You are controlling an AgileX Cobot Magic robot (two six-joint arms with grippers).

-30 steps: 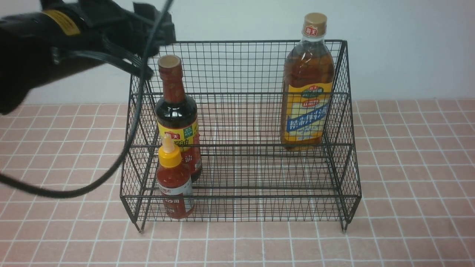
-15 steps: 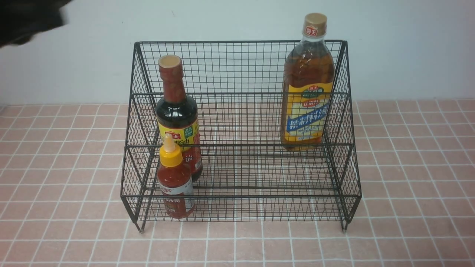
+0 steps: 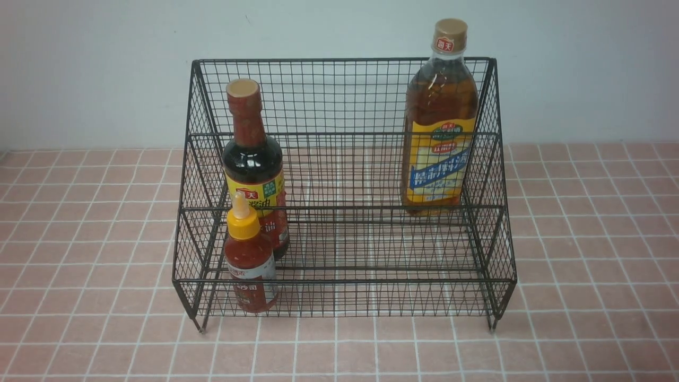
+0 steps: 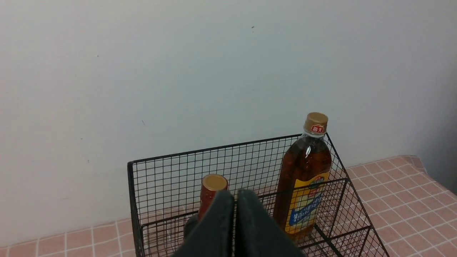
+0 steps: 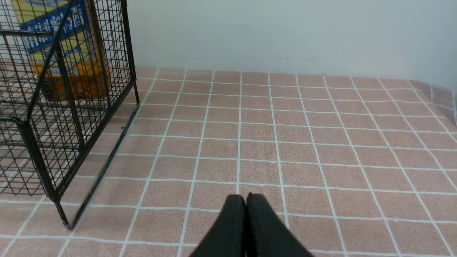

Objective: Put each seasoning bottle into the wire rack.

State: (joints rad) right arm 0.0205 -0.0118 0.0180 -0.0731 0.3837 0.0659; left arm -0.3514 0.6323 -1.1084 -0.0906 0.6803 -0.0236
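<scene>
From my station I see the wire rack (image 3: 345, 185) standing on the pink tiled table (image 3: 583, 239) against the pale wall (image 3: 106, 69), and all three bottles are inside it. The dark soy-sauce bottle (image 3: 253, 164) stands upright at the left side, with the small red-sauce bottle (image 3: 249, 260) just in front of it on the lower front tier. The tall amber bottle (image 3: 440, 122) stands upright on the rear tier at the right end. My left gripper (image 4: 235, 194) is clenched on nothing, raised above and in front of the rack. My right gripper (image 5: 246, 198) is also clenched and empty, low over bare tiles beside the rack's right end.
</scene>
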